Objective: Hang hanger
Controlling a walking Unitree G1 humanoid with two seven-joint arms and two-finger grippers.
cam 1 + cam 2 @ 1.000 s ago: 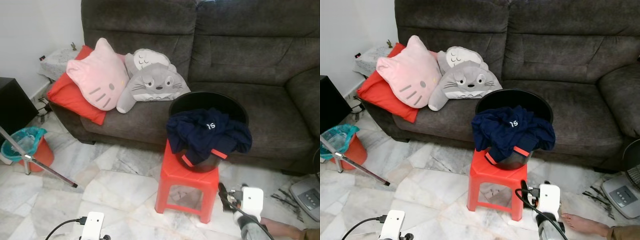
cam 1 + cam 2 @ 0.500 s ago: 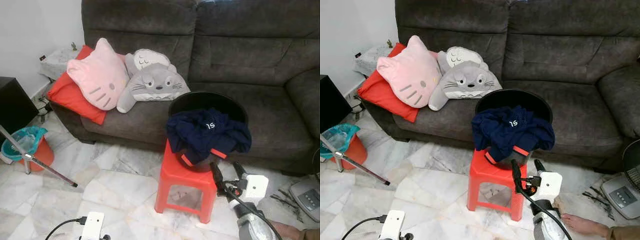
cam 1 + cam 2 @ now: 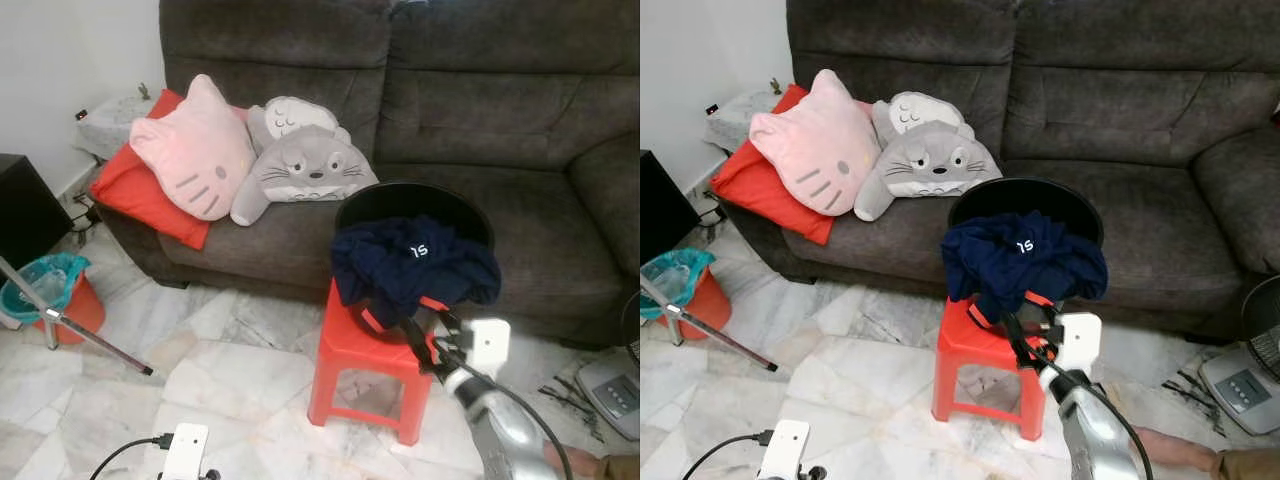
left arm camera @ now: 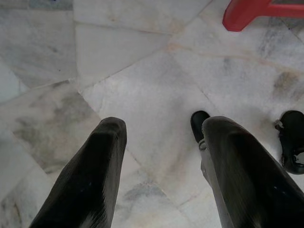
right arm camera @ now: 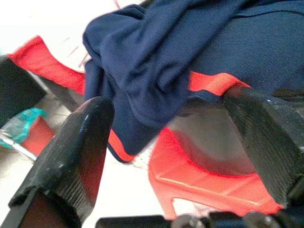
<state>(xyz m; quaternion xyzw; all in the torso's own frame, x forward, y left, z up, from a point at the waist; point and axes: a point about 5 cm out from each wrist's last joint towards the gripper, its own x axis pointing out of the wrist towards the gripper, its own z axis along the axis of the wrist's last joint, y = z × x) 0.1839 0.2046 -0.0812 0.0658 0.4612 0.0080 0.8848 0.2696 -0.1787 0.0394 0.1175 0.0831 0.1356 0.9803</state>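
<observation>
Right gripper (image 3: 432, 333) spread wide beside navy garment (image 3: 410, 265); stool (image 3: 360, 345) edge below.

right gripper (image 3: 428, 337): risen from low beside the stool (image 3: 350, 345), now far and left, fingers spread, at the shirt (image 3: 415, 262) hem.

Premises are presenting as a home living room. A dark grey fabric sofa (image 3: 420, 120) is standing along the wall, carrying a pink cat cushion (image 3: 195, 150), a grey character cushion (image 3: 305, 165) and a red pillow (image 3: 135, 190). A marble-tile floor (image 3: 210, 350) is bearing a red plastic stool (image 3: 365, 365) with laundry (image 3: 415, 265) draping over a black bucket (image 3: 400, 200).
</observation>
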